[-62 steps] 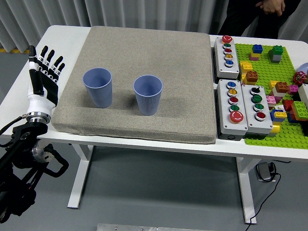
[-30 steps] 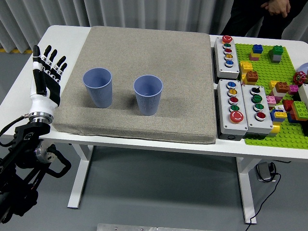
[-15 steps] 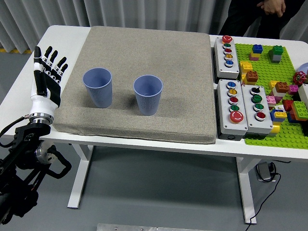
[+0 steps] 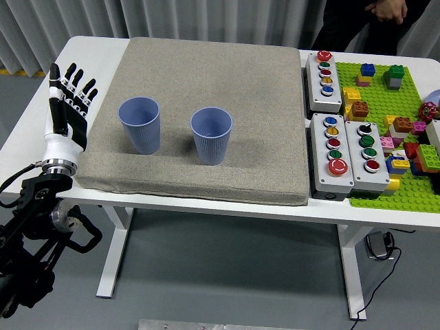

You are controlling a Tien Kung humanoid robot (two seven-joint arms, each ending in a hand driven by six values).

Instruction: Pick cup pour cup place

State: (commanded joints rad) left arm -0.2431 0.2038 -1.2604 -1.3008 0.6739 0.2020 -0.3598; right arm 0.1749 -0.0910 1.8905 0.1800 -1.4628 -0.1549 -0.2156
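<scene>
Left hand (image 4: 67, 110) has edged rightward, fingers up; both cups (image 4: 139, 124) upright.

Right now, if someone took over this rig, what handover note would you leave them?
Left hand: open, fingers spread, raised at the table's left edge beside the grey mat, holding nothing. Right hand: not in view.
Left cup and right cup: both upright on the mat, side by side, apart, untouched.
Done: nothing yet.
Left: grasp a cup, pour into the other, set it down.
</scene>
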